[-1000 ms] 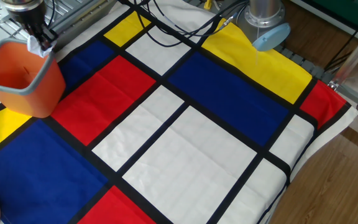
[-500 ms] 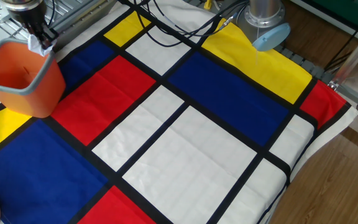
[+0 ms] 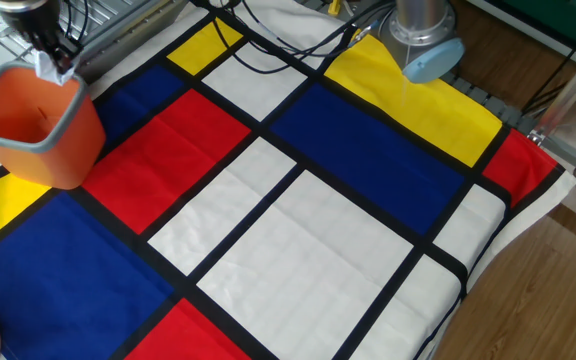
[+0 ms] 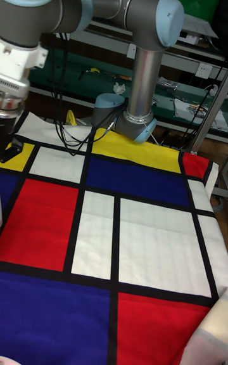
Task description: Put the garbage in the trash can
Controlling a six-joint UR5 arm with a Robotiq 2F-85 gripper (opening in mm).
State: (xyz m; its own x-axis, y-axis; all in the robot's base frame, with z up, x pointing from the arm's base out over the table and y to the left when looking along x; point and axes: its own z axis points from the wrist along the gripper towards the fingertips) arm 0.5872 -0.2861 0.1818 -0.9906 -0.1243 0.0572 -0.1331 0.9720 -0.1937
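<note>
The trash can (image 3: 34, 128) is an orange bin with a grey rim, standing at the far left of the cloth in the fixed view. My gripper (image 3: 48, 62) hangs just above the can's far rim, shut on the garbage (image 3: 47, 69), a small white paper ball that shows between the dark fingers. In the tall fixed view the gripper (image 4: 12, 147) sits at the left edge of the picture. There its fingers hide the garbage and the trash can is out of frame.
The table is covered by a cloth (image 3: 298, 230) of red, blue, yellow and white panels. Black cables (image 3: 268, 45) lie across its far edge beside the arm's base (image 3: 423, 35). A metal frame (image 3: 118, 25) stands behind the can. The table ends at right (image 3: 528, 250).
The gripper has shifted a little up and to the left over the can's far rim, still holding the paper ball. The can has not moved.
</note>
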